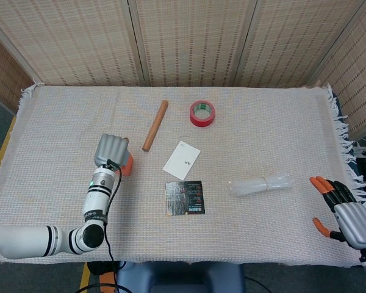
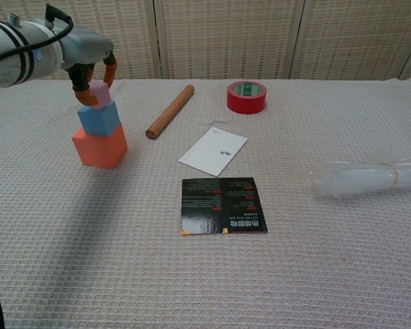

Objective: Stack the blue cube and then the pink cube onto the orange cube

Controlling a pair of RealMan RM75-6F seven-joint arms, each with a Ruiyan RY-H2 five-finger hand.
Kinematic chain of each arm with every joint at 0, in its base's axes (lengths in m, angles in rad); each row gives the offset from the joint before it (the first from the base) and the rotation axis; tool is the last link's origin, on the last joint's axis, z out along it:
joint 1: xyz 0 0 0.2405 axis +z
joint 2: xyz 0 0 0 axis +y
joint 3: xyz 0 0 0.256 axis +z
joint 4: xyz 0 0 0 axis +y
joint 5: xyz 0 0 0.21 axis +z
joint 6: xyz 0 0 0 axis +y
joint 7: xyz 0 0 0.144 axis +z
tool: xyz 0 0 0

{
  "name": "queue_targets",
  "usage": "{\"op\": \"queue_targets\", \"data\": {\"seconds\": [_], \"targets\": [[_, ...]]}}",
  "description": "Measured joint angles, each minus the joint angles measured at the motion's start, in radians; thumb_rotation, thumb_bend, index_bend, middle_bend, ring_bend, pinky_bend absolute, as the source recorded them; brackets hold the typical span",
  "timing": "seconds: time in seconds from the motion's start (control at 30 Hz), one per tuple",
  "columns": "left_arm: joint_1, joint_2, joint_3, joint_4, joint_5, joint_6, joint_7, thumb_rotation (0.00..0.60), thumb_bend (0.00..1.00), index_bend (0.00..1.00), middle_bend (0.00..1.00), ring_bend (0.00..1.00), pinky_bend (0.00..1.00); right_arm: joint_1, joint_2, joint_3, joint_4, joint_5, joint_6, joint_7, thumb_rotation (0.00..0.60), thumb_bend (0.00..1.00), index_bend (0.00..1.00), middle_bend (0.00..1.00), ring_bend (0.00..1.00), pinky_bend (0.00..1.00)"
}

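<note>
In the chest view the orange cube (image 2: 99,145) sits on the cloth at the left with the blue cube (image 2: 99,118) on top of it. The pink cube (image 2: 98,94) rests on the blue one, pinched between the orange fingertips (image 2: 110,71) of my left hand (image 2: 82,51). The head view shows my left hand (image 1: 111,149) from above, covering the stack; only a sliver of the orange cube (image 1: 128,165) shows. My right hand (image 1: 344,210) hangs over the table's right front corner, fingers spread, holding nothing.
A wooden rod (image 2: 169,110), a red tape roll (image 2: 246,96), a white card (image 2: 214,151) and a black card (image 2: 222,205) lie mid-table. A clear plastic bundle (image 2: 366,177) lies at the right. Woven screens stand behind the table.
</note>
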Motion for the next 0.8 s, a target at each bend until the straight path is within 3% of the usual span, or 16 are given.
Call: {"op": "queue_targets", "data": {"seconds": [0.53, 0.8], "targets": [[-0.001, -0.004, 0.019, 0.053, 0.014, -0.035, -0.045, 0.6, 0.35, 0.42, 1.0, 1.0, 1.0, 0.002, -0.002, 0.001, -0.004, 0.006, -0.014, -0.013, 0.6, 0.29, 0.0, 0.0, 0.0, 0.0], [-0.005, -0.008, 0.025, 0.064, 0.015, -0.047, -0.057, 0.6, 0.35, 0.35, 1.0, 1.0, 1.0, 0.006, -0.002, 0.002, -0.006, 0.013, -0.025, -0.017, 0.6, 0.29, 0.0, 0.0, 0.0, 0.0]]}}
